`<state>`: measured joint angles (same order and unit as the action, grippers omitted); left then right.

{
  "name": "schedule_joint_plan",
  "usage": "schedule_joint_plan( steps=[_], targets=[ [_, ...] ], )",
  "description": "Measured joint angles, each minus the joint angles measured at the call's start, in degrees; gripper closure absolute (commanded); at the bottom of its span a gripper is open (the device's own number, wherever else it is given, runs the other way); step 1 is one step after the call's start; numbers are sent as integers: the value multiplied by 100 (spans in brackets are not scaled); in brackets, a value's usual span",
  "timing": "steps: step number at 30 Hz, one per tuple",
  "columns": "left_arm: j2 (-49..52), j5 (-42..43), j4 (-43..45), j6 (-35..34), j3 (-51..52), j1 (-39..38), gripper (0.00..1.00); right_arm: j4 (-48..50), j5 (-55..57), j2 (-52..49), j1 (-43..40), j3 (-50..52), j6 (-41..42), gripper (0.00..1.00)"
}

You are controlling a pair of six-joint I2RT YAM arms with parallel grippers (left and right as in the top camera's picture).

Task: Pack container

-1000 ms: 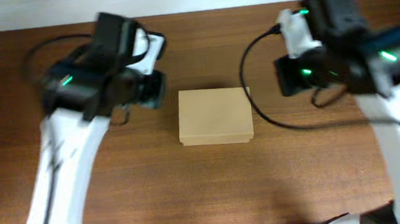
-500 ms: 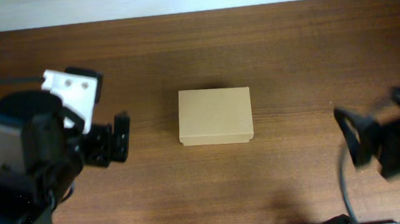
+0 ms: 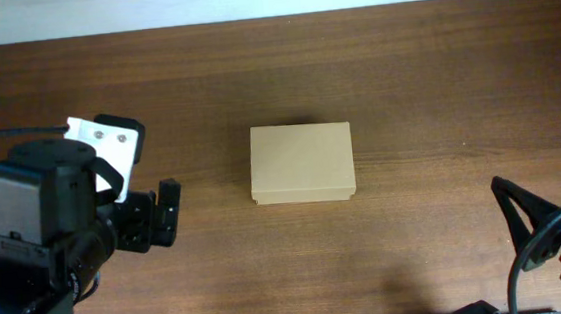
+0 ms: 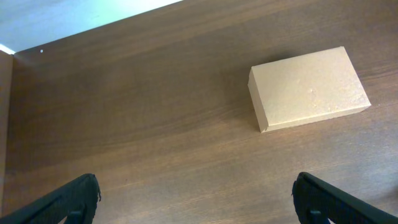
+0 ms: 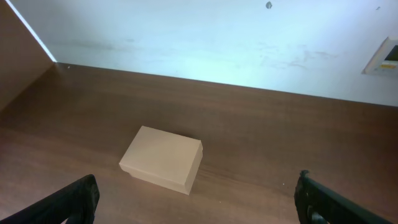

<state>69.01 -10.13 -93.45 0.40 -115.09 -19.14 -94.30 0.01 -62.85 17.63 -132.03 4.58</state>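
Observation:
The container (image 3: 301, 162) is a plain brown cardboard box, lid down, lying alone at the middle of the wooden table (image 3: 404, 67). My left gripper (image 3: 153, 217) hangs well to its left near the front, jaws wide apart and empty. In the left wrist view the container (image 4: 308, 87) lies far ahead at the upper right of my open left gripper (image 4: 198, 190). My right gripper (image 3: 544, 168) is at the front right, also open with nothing in it. The right wrist view has the container (image 5: 161, 158) ahead and left of centre, beyond my right gripper (image 5: 198, 183).
A pale wall (image 5: 205, 43) runs along the table's far edge, with a small white fitting (image 5: 388, 56) on it at the right. A cable (image 3: 528, 248) loops by the right arm at the front edge.
Both arms have drawn back from beside the box toward the front corners, and both grippers have gone from shut to open. The box has not moved.

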Motion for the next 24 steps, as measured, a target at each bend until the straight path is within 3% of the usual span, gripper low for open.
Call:
schedule_joint_plan(
  steps=[16, 20, 24],
  targets=[
    [-2, 0, -2, 0, 0, 0, 1, -216, 28, 59, -173, 42, -4, 1],
    [-2, 0, -4, 0, 0, 0, 1, 343, 417, 507, -588, 455, -2, 1],
    [-2, 0, -7, 0, 0, 0, 1, 1534, 739, 1342, -1069, 1692, -7, 1]
  ],
)
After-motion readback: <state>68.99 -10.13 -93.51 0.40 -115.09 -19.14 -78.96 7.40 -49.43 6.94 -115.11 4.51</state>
